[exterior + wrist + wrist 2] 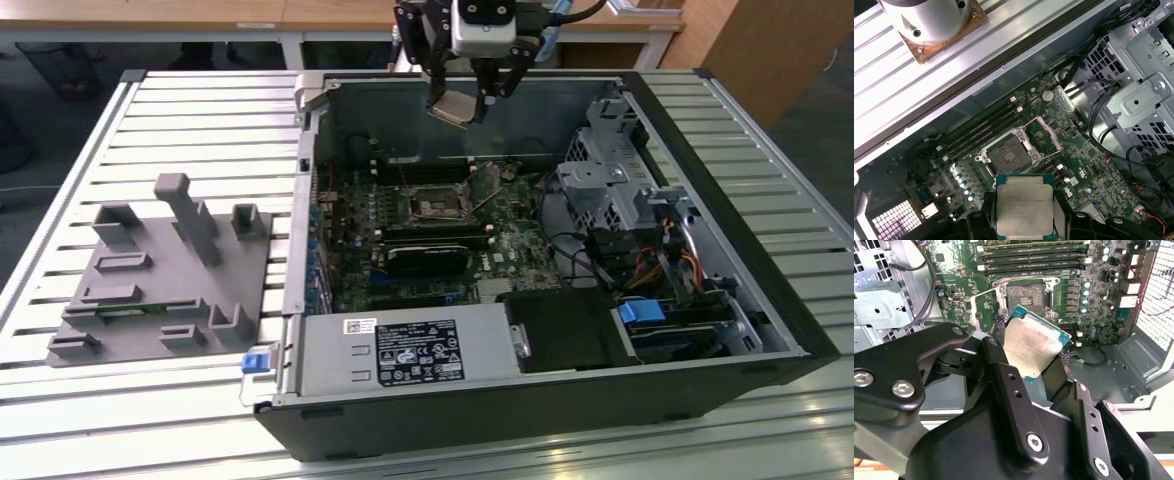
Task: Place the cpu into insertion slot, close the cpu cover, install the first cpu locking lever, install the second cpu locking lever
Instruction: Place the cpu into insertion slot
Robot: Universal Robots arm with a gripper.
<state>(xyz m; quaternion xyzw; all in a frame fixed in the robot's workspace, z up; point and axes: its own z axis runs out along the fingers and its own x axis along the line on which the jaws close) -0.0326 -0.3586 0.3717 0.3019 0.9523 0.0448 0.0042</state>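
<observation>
Fingers (1004,375) clamp the cpu (1031,347) by opposite edges, tilted, in mid-air above the open computer case (534,420), well apart from the insertion slot (1009,156). Slot lies bare, cover (1046,132) flipped up beside it, open room overhead. Arm reaches down over the case's far edge in the exterior view.

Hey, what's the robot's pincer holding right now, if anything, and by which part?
The pincer holds the cpu, clamped by two opposite side edges, metal top exposed. The insertion slot lies empty.
</observation>
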